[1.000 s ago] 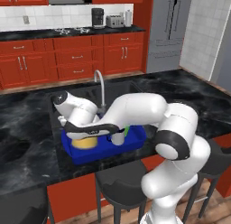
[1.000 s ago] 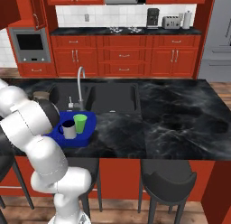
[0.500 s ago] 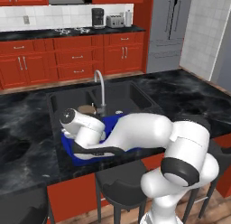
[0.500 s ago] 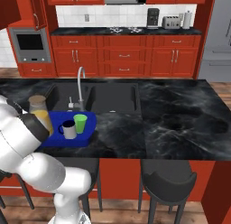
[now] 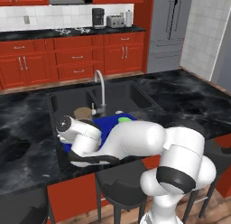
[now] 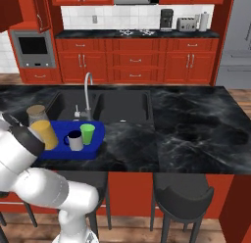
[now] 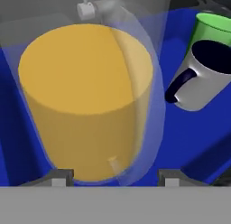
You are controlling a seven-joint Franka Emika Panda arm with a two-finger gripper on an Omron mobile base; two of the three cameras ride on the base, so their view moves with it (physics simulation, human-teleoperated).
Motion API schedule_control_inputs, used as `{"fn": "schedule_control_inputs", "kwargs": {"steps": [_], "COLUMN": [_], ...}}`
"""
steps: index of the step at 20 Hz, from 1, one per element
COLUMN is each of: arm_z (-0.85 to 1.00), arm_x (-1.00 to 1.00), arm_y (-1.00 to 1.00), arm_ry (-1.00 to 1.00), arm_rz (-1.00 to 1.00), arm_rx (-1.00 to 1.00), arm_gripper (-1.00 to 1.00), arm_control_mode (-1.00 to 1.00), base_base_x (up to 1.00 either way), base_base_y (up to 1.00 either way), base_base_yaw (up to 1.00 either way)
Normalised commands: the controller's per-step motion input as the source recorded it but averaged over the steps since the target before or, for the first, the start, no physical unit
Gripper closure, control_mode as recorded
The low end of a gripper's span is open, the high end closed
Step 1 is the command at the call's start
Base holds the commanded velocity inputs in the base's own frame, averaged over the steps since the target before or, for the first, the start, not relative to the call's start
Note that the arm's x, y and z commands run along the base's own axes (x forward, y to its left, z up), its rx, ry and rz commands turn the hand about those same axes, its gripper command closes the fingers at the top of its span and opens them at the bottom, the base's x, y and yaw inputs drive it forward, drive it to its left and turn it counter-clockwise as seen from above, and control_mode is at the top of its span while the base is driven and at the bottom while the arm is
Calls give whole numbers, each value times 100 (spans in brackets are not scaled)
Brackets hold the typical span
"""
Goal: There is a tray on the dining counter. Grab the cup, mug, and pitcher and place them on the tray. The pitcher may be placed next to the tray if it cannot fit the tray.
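Note:
The mustard-yellow pitcher [image 7: 85,96], inside a clear shell, stands upright at the left end of the blue tray [image 7: 194,142] on the dining counter [image 6: 196,134]. My gripper [image 7: 113,177] is open, its fingertips [image 7: 61,175] wide apart on either side of the pitcher's base. To the pitcher's right the grey-white mug [image 7: 205,78] stands beside the green cup [image 7: 212,29], both on the tray. From the right base, pitcher [image 6: 41,127], mug [image 6: 75,140] and cup [image 6: 87,133] line up on the tray [image 6: 98,139]. My arm hides most of the tray [image 5: 108,126] from the left base; the pitcher's top [image 5: 83,112] and cup [image 5: 124,120] peek out.
Directly behind the tray lies the dark double sink [image 6: 122,105] with its curved silver faucet [image 6: 88,92]. Black stools [image 6: 179,195] stand under the counter's front edge. Bare black marble stretches to the right of the tray. Red cabinets line the far wall.
The jaws have spread wide apart from a narrow grip. The arm has swung its elbow around, and the pitcher still stands at the tray's left end.

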Motion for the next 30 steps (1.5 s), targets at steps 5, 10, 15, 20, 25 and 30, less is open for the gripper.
{"fn": "schedule_control_inputs", "kwargs": {"steps": [5,10,15,20,25,30], "arm_z": [0,17,46,58,51,46], "arm_x": [-18,-37,-44,-46,-51,-52], "arm_y": [0,0,-1,-5,-10,-8], "arm_ry": [-4,-12,-17,-8,5,28], "arm_rz": [0,1,2,4,2,0], "arm_rx": [0,0,0,5,11,13], "arm_gripper": [-100,-100,-100,-100,-100,-100], "arm_control_mode": [-100,-100,-100,-100,-100,-100], "base_base_x": [0,0,0,0,0,0], "base_base_y": [0,0,0,0,0,0], "base_base_yaw": [0,0,0,0,0,0]}}
